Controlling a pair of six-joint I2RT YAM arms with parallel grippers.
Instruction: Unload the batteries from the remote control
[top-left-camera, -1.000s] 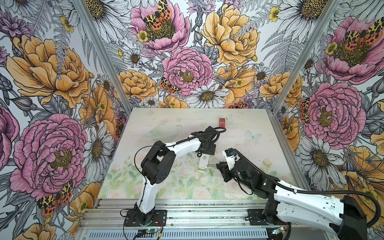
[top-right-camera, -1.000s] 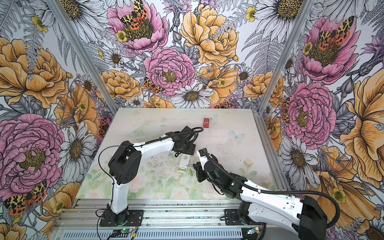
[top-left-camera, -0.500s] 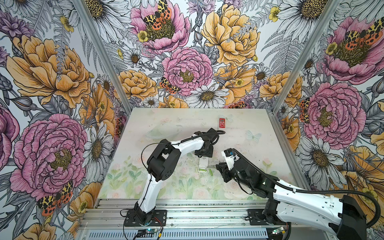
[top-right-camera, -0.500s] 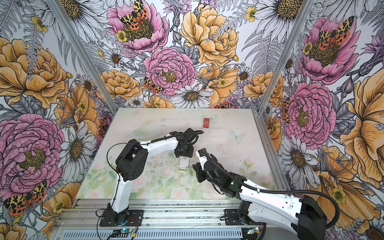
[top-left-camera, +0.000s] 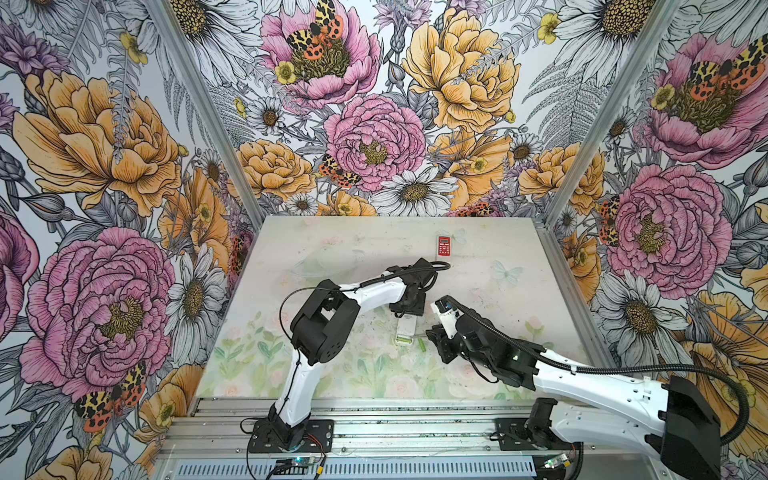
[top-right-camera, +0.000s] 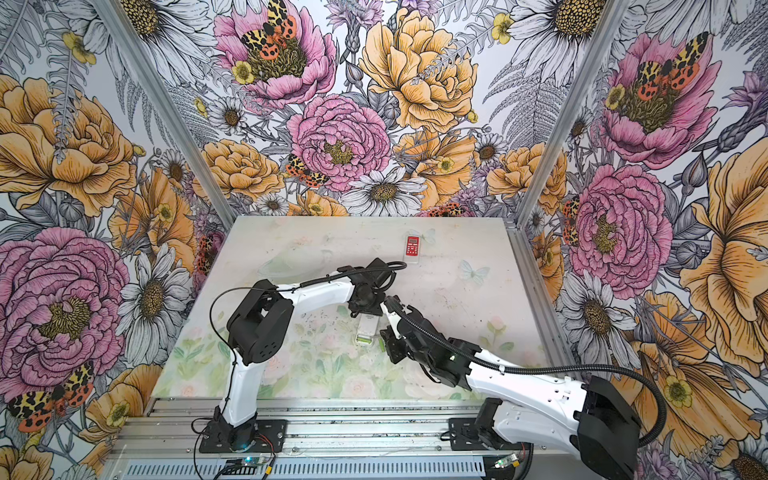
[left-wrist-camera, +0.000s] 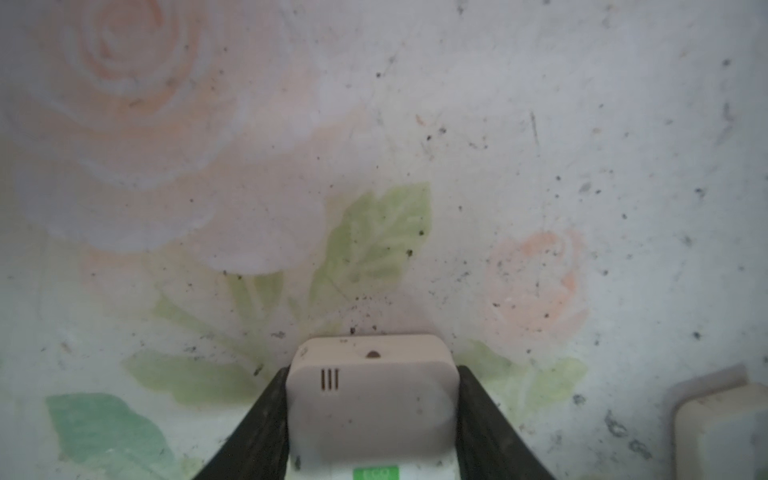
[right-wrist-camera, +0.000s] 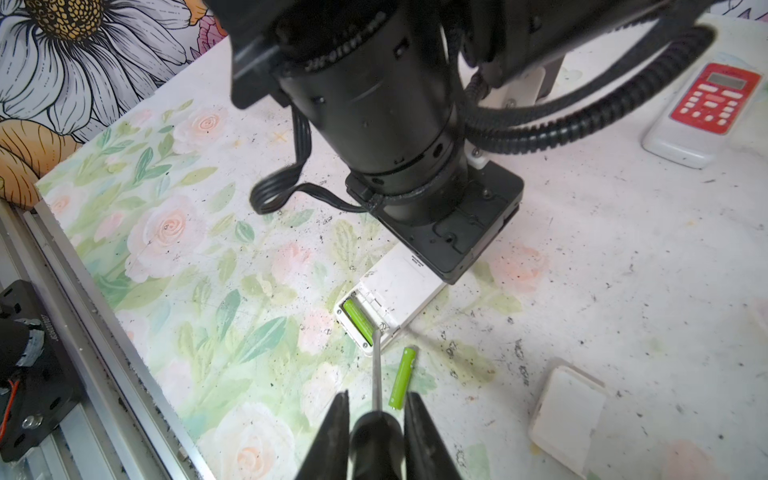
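Your left gripper (left-wrist-camera: 372, 399) clamps the remote control (right-wrist-camera: 395, 291); right gripper (right-wrist-camera: 376, 419) pinches the screwdriver (right-wrist-camera: 376, 374), tip at 1 seated battery (right-wrist-camera: 358, 321). 1 loose battery (right-wrist-camera: 402, 376) lies beside. Likely light, stiff, slick: lever its end.

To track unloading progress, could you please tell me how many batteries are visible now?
2. One green battery sits in the open compartment of the white remote; a loose green battery lies on the table beside it. Others may be hidden.
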